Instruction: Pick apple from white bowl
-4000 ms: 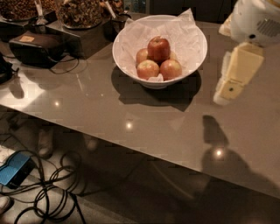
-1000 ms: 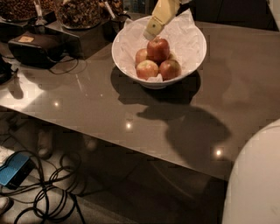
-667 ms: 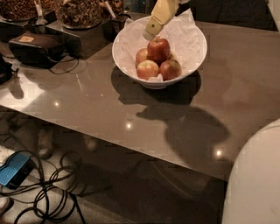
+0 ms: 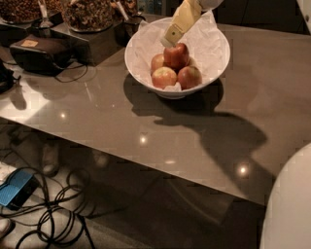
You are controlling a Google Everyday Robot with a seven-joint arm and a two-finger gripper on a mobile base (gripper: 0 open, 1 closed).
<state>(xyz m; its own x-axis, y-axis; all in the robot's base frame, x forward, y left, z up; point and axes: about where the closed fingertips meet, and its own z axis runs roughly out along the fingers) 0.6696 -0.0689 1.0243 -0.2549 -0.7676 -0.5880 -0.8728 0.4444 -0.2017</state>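
The white bowl point(image 4: 214, 73), lined with crumpled white paper, stands on the grey table toward the back. It holds several apples. The deep-red apple point(image 4: 177, 55) sits on top of the pile, with paler apples point(image 4: 164, 77) below it. My gripper point(image 4: 170, 41) reaches down from the top of the view into the bowl. Its cream-coloured tip is just above the upper left of the deep-red apple, close to touching it.
Dark containers of nuts point(image 4: 88, 13) stand at the back left, with a black device point(image 4: 41, 52) and cable in front. Cables and a blue object point(image 4: 14, 188) lie on the floor below the table's front edge. A white part of my body point(image 4: 289, 204) fills the lower right.
Four seconds ago the gripper was right of the bowl over the table. It has moved left and over the bowl. In the last second it has barely moved.
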